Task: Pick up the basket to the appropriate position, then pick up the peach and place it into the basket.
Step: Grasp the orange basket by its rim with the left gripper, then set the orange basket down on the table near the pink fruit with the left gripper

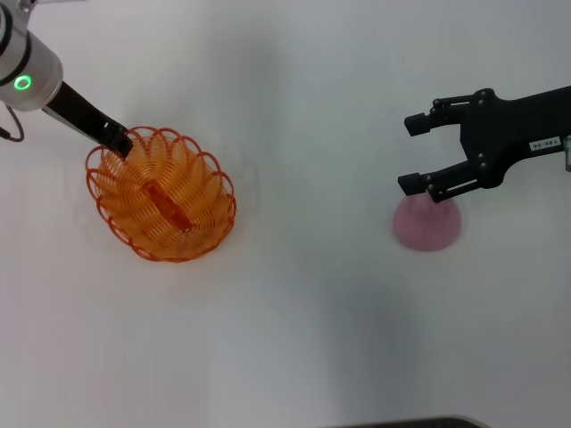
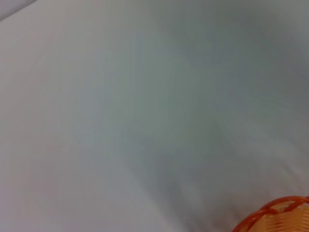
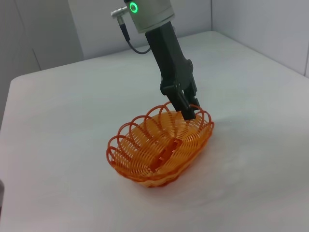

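Note:
The orange wire basket (image 1: 162, 196) is at the left of the white table (image 1: 303, 339). My left gripper (image 1: 120, 143) is closing on its far-left rim. The right wrist view shows the basket (image 3: 159, 150) with the left gripper (image 3: 186, 104) at its scalloped rim. A bit of the rim (image 2: 280, 215) shows in the left wrist view. I cannot tell whether the basket rests on the table or is lifted. The pink peach (image 1: 428, 225) lies on the table at the right. My right gripper (image 1: 412, 153) is open and empty, just above and beyond the peach, apart from it.
A wide stretch of bare white table lies between the basket and the peach. A dark edge (image 1: 410, 423) shows at the table's near side. Grey walls (image 3: 48, 29) stand beyond the table's far end.

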Robot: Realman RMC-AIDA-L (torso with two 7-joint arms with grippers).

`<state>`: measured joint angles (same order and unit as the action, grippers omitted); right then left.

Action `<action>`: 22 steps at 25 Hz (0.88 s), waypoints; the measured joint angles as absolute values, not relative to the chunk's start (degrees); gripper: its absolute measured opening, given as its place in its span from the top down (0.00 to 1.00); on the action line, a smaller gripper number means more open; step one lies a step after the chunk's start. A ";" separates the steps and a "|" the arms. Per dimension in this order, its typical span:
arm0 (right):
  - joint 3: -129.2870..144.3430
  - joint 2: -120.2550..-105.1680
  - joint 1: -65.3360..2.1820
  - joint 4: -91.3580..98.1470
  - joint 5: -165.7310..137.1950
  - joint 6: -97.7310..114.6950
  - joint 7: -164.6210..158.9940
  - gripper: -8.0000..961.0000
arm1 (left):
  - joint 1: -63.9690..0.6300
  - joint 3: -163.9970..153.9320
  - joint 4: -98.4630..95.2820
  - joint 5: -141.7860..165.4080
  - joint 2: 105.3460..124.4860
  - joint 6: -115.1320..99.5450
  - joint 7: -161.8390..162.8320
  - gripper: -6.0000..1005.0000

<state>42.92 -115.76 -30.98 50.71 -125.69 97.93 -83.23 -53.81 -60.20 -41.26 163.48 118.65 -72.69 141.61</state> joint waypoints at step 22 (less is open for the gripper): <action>42.98 -115.84 -30.11 50.55 -125.73 97.38 -82.28 0.05 | -48.44 -37.95 -48.32 154.51 117.65 -89.45 141.82 0.93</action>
<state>42.98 -115.84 -30.11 50.55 -125.73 97.38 -82.28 -48.44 -37.95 -48.32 154.51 117.65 -89.45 141.82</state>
